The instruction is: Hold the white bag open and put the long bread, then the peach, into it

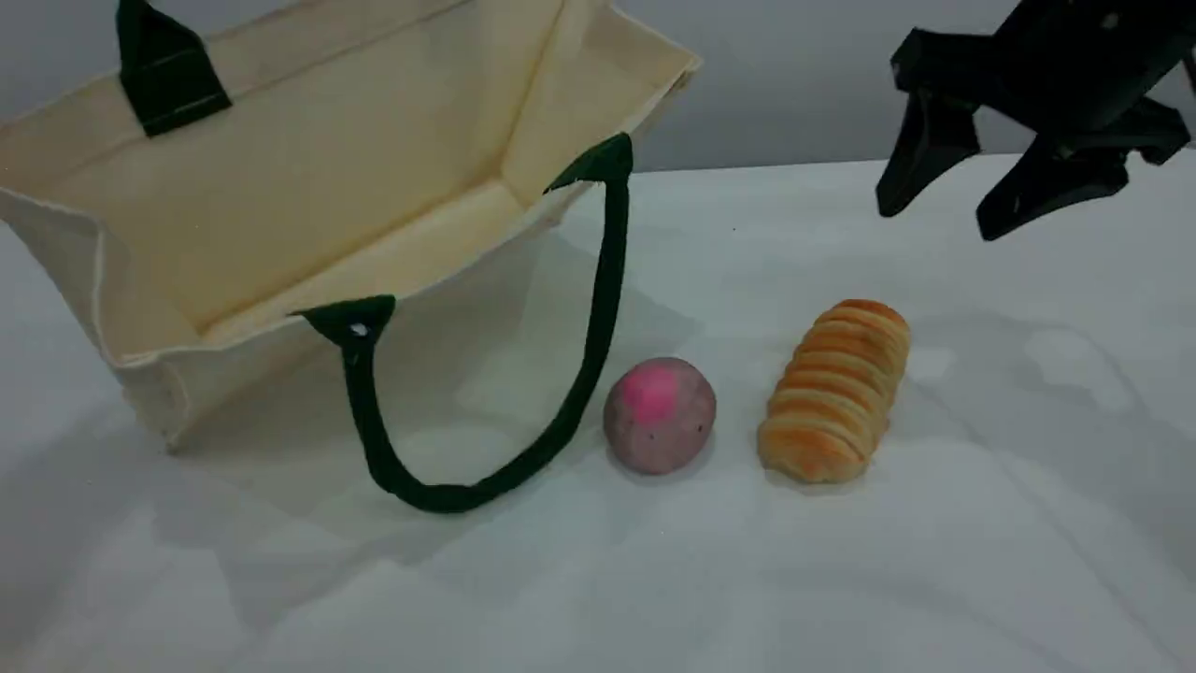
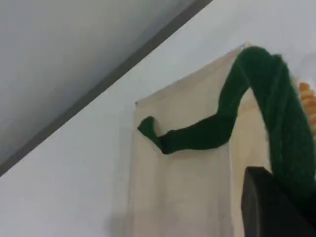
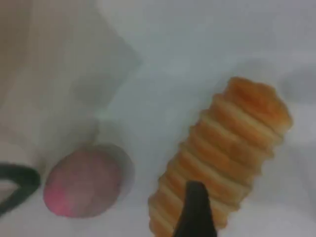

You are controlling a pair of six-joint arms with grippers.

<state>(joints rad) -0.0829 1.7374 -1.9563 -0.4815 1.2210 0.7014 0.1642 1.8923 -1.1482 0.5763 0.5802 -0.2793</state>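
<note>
The white bag (image 1: 308,187) stands at the left of the table with its mouth wide open toward the camera. Its rear green handle (image 1: 163,75) runs up out of the scene view. In the left wrist view that handle (image 2: 276,108) leads from the bag's wall (image 2: 187,197) into my left gripper, whose black fingertip (image 2: 269,207) shows shut on it. The front handle (image 1: 598,336) hangs down onto the table. The peach (image 1: 660,414) and the long bread (image 1: 836,391) lie side by side right of the bag. My right gripper (image 1: 939,222) hovers open above and behind the bread (image 3: 232,148), holding nothing.
The white tabletop (image 1: 1028,523) spreads out in front of and to the right of the food. A grey wall (image 1: 794,84) rises behind the table's far edge. The front handle's loop lies just left of the peach (image 3: 84,185).
</note>
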